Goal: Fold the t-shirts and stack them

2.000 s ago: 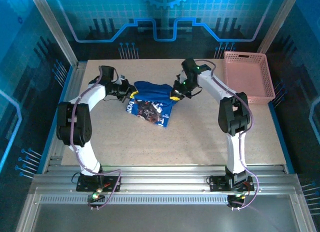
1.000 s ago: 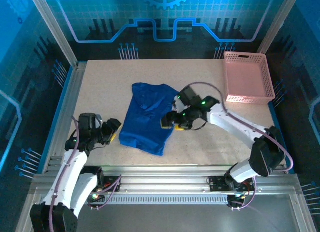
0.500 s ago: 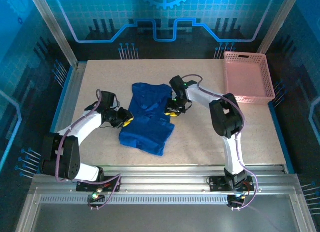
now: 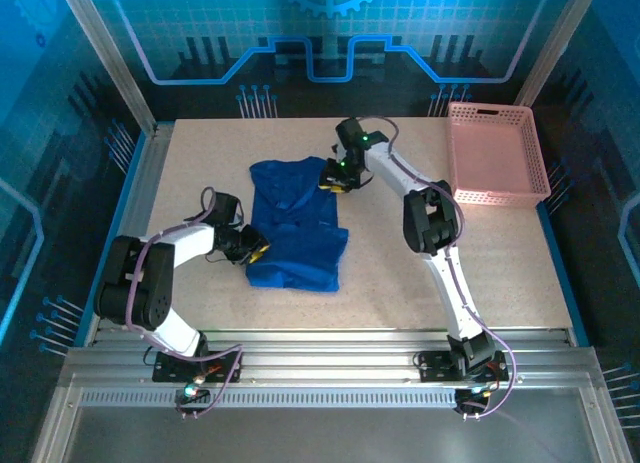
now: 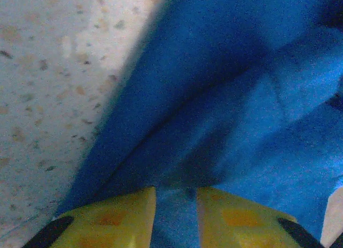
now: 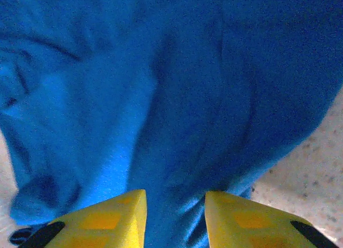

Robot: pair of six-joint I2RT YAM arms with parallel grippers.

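Note:
One royal-blue t-shirt (image 4: 296, 223) lies flat in a rough rectangle at the middle of the table (image 4: 417, 272), plain side up. My left gripper (image 4: 257, 251) sits low at the shirt's near left edge. In the left wrist view that gripper (image 5: 176, 193) has its yellow fingers (image 5: 112, 218) open over a strip of the blue cloth (image 5: 230, 98). My right gripper (image 4: 329, 177) is at the shirt's far right corner. In the right wrist view this gripper (image 6: 176, 198) has its yellow fingers (image 6: 102, 218) open over the cloth.
A pink lattice basket (image 4: 497, 153) stands at the far right corner of the table. A metal frame rail (image 4: 320, 348) runs along the near edge by the arm bases. Bare tabletop lies to the right of the shirt.
The right gripper has moved to the shirt's far right corner and the left to its near left edge. The shirt has been drawn into a straighter rectangle, shifted slightly left.

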